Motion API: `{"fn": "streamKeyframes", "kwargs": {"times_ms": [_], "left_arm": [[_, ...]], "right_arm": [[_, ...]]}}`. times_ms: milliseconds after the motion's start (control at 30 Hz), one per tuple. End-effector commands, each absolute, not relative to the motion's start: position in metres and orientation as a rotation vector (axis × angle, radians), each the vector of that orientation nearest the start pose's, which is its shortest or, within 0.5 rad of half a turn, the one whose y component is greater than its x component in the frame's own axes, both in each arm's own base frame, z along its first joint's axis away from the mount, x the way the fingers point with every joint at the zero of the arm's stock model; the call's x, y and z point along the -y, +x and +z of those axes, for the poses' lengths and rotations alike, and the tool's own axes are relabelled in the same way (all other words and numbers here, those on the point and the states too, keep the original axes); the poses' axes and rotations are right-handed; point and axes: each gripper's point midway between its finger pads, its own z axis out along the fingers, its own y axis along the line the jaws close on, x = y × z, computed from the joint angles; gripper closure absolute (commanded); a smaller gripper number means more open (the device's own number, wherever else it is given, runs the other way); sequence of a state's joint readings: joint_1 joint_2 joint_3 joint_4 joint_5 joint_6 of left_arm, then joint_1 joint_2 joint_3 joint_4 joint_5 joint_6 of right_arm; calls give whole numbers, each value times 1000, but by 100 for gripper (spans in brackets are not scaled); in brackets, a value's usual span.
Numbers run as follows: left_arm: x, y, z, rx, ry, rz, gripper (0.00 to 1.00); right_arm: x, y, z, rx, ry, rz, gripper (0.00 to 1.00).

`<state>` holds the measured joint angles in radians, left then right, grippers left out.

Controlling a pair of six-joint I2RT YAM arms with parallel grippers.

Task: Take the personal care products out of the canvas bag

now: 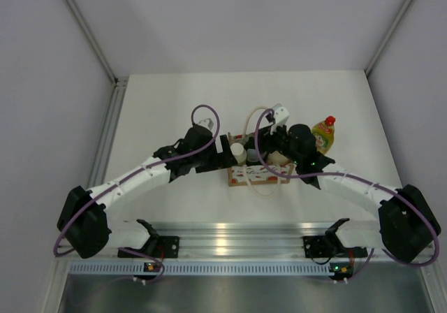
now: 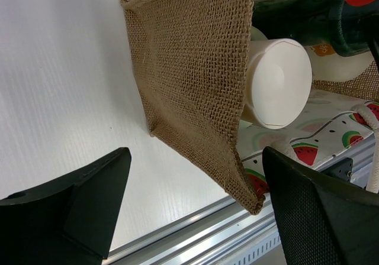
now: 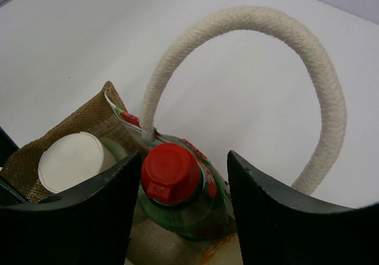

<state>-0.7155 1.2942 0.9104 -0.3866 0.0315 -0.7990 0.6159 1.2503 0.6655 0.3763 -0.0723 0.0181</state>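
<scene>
Where walls [image 1: 56, 47] flank the table [image 1: 174, 103], left end effector [image 2: 195, 155] and right end effector [image 3: 183, 155] gape.

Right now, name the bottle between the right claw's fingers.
The green bottle with the red cap; the white-capped one sits outside the right claw, the yellow one out on the table.

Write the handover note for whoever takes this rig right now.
Left gripper: open, straddling the bag side wall.
Right gripper: open, fingers either side of the green bottle top, inside the bag.
Done: yellow bottle out, on the table right of the bag.
Left: green bottle, white-capped bottle, and whatever lies hidden in the bag.
</scene>
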Motion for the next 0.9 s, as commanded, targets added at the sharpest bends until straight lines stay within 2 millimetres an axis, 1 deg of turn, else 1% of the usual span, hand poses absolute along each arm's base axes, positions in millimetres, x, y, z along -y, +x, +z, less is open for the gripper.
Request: {"fn": "streamKeyframes", "kwargs": {"times_ms": [0, 133, 200, 233, 300, 333, 400, 433, 467, 567, 667, 800, 833, 867], "left_arm": [[263, 249, 140, -2434, -84, -757, 4], [264, 247, 142, -2431, -74, -763, 3], [263, 246, 140, -2434, -73, -760, 3], [263, 246, 140, -2434, -73, -760, 3], [263, 245, 139, -2437, -71, -758, 3], [262, 245, 138, -2439, -73, -758, 4], [262, 244, 138, -2439, -75, -758, 3], [262, 244, 138, -2441, -73, -758, 3], [262, 243, 138, -2441, -73, -758, 3], [262, 243, 140, -2434, -74, -764, 3], [262, 242, 144, -2423, -74, -774, 3], [261, 241, 151, -2403, -71, -788, 2], [257, 245, 151, -2387, -89, -759, 2], [257, 245, 154, -2379, -87, -764, 2]], "right_arm": [[-261, 329, 213, -1577, -616, 533, 43], [-265, 327, 210, -1563, -638, 544, 53], [-267, 327, 209, -1560, -644, 552, 55], [-267, 327, 208, -1559, -649, 555, 63], [-269, 325, 206, -1561, -658, 560, 68], [-269, 325, 206, -1559, -663, 563, 76], [-271, 323, 206, -1557, -675, 573, 84], [-272, 322, 206, -1557, -681, 577, 94], [-272, 322, 205, -1558, -683, 578, 100], [-271, 320, 207, -1552, -685, 580, 100], [-269, 318, 214, -1527, -675, 580, 100], [-269, 316, 233, -1476, -660, 582, 100], [-268, 317, 238, -1466, -657, 575, 100], [-268, 317, 243, -1460, -651, 573, 100]]}}
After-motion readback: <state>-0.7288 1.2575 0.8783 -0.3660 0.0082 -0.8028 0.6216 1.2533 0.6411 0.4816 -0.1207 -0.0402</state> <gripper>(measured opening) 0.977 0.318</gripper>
